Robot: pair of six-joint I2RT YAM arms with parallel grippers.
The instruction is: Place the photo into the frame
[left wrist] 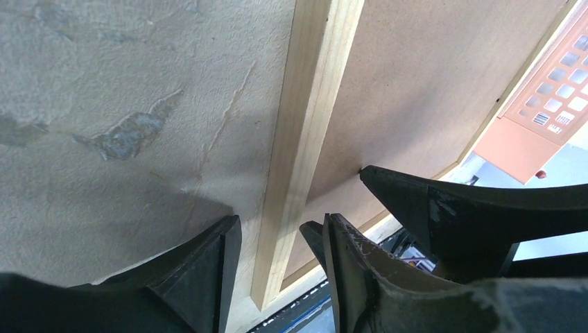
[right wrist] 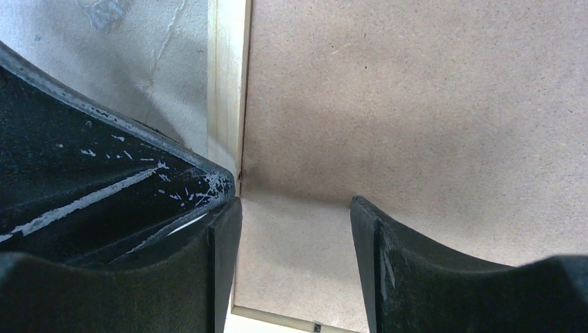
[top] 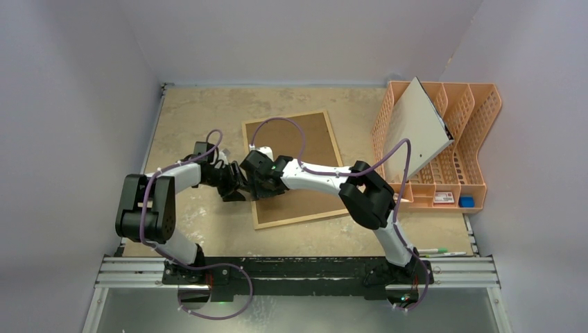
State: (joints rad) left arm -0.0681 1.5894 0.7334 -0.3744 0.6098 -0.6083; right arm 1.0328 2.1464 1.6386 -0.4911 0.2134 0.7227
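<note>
The frame (top: pixel 313 139) lies flat on the table with its brown fibreboard back up and a light-wood rim around it. My left gripper (top: pixel 234 187) is at the frame's left edge, near its front corner. In the left wrist view the left gripper (left wrist: pixel 281 274) is open and straddles the wooden rail (left wrist: pixel 305 139), with a gap on each side. Just right of it, my right gripper (top: pixel 261 182) hovers over the back. In its wrist view the right gripper (right wrist: pixel 295 260) is open with only bare fibreboard (right wrist: pixel 416 104) between the fingers. The photo is out of view.
An orange plastic file rack (top: pixel 471 118) stands at the back right, and a grey-white board (top: pixel 416 128) leans in it. Small items lie in its front tray (top: pixel 454 199). Pens (top: pixel 438 251) lie near the front right edge. White walls close in on both sides.
</note>
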